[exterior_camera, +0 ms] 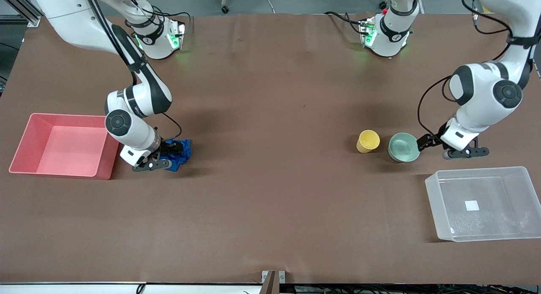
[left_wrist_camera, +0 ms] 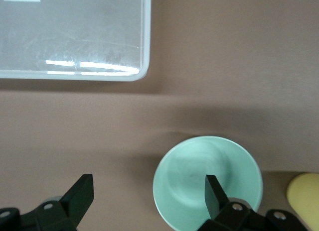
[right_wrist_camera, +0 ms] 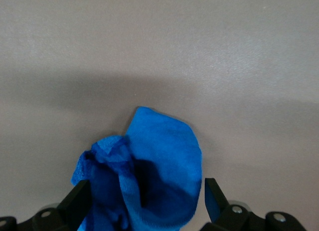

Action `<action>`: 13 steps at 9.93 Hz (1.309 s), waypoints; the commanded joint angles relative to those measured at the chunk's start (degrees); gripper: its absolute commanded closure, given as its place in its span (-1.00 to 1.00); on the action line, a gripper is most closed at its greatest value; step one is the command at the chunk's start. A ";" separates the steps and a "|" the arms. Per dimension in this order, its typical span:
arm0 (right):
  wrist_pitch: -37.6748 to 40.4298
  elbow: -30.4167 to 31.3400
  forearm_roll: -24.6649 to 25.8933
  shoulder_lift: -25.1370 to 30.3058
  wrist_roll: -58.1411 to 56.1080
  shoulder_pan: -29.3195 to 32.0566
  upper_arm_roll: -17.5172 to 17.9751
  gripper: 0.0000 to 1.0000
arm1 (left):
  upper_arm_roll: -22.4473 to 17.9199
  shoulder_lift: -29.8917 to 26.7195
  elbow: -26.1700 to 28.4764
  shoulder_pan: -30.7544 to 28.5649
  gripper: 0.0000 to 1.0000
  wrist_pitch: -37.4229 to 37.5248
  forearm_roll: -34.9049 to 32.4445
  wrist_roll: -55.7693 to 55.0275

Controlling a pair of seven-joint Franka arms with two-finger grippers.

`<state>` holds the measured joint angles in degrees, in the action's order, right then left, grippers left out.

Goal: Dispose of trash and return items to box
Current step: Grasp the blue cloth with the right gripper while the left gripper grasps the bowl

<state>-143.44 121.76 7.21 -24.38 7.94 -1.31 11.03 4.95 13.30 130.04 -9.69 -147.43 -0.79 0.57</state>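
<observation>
Low on the counter (exterior_camera: 270, 226), right tool (right_wrist_camera: 144, 201) straddles the blue cloth (exterior_camera: 179, 152), fingers (right_wrist_camera: 76, 201) spread wide either side of the wad; contact not clear from the wrist view, possibly just brushing the folds. Cloth lies just beside the pink bin (exterior_camera: 29, 159), toward the right arm's end.

Left tool (left_wrist_camera: 149, 201) also wide, well above the mint bowl (exterior_camera: 403, 147): one finger (left_wrist_camera: 215, 195) sits over the bowl's inside, the other stands outside the rim over bare counter. Bowl upright on the counter. Yellow cup (exterior_camera: 367, 141) just beside the bowl, on the side away from the left tool.

Clear box (exterior_camera: 435, 201), white label (exterior_camera: 471, 205) on its floor, sits nearer the front camera than the bowl, at the left arm's end.
</observation>
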 commanded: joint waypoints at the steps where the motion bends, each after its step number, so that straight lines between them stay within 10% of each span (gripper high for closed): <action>1: -2.99 2.17 1.23 -0.05 3.90 0.43 0.39 -0.78 | 0.32 5.22 1.96 -0.24 -0.96 -6.61 -0.09 0.66; 3: -2.99 2.52 1.23 -0.05 4.71 0.43 0.48 0.44 | 0.58 7.87 2.23 -0.07 -0.96 -9.62 -0.09 0.57; 5: -2.73 2.26 1.23 -0.14 10.49 -0.18 0.48 0.99 | 0.76 8.58 2.67 -0.06 -0.65 -10.16 -0.09 0.57; 7: -2.46 1.65 1.23 -0.14 10.34 -0.10 0.48 0.99 | 0.76 8.41 3.28 -0.24 0.43 -10.16 0.00 -0.13; 13: 35.01 -16.87 0.44 10.47 7.98 1.91 0.31 0.99 | 0.76 5.60 4.25 -0.15 0.99 -9.63 -0.09 0.84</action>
<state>-113.97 107.05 7.22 -17.63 17.11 -1.06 11.14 5.71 19.41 132.88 -9.75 -156.25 -0.79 0.70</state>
